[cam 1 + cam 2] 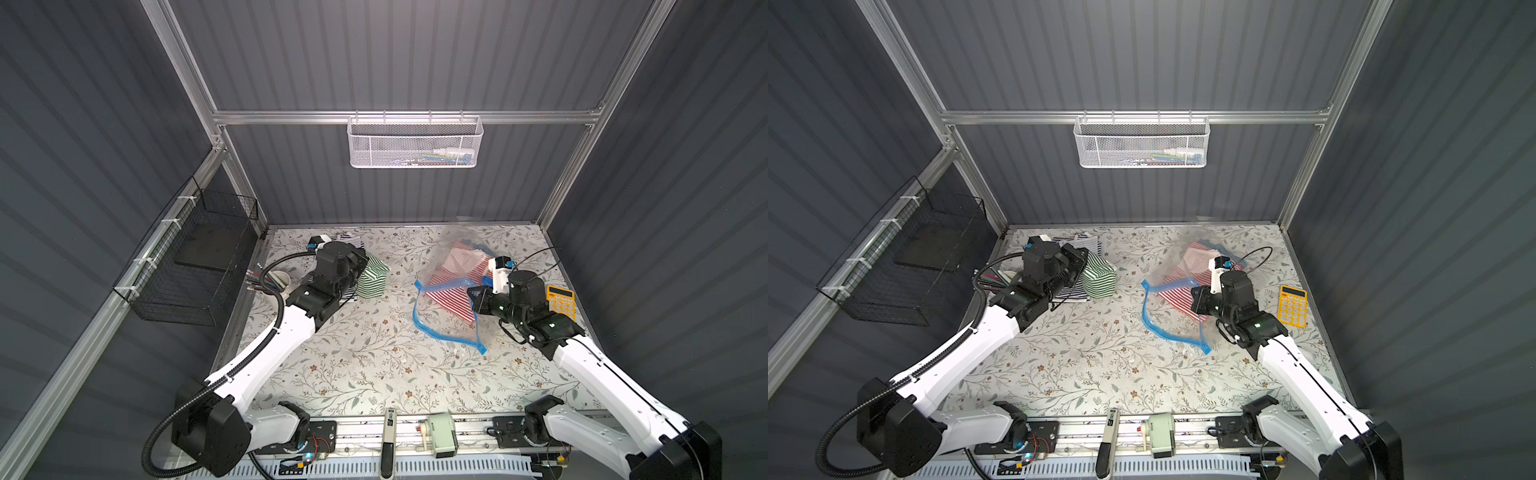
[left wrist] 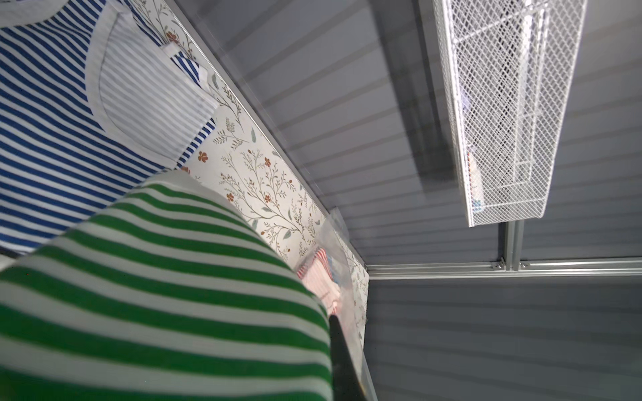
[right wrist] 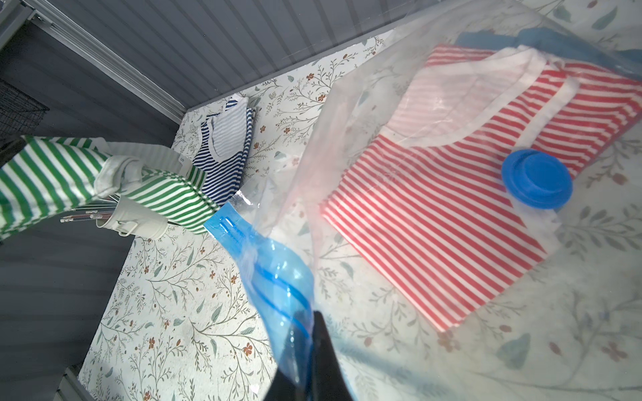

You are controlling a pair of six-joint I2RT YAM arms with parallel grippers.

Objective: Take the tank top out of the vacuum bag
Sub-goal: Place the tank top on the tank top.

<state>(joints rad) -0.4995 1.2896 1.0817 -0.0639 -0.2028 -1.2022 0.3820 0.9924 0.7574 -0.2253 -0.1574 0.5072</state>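
Note:
The vacuum bag (image 1: 451, 332) lies at the right of the table, clear, its blue zip strip (image 3: 274, 264) gaping open. My right gripper (image 3: 307, 317) is shut on that strip and lifts it slightly. A folded red-striped tank top (image 3: 434, 208) lies inside the bag beside the round blue valve cap (image 3: 536, 182). At the left, my left gripper (image 2: 330, 330) is shut on a green-striped tank top (image 1: 374, 278), outside the bag. The cloth drapes over the gripper and hides one finger.
A blue-striped tank top (image 2: 45, 139) lies under the green one near the back left. A white cup of pencils (image 1: 278, 280) stands by the left arm. A yellow calculator (image 1: 561, 305) lies at the right edge. A white mesh basket (image 1: 415, 141) hangs on the back wall.

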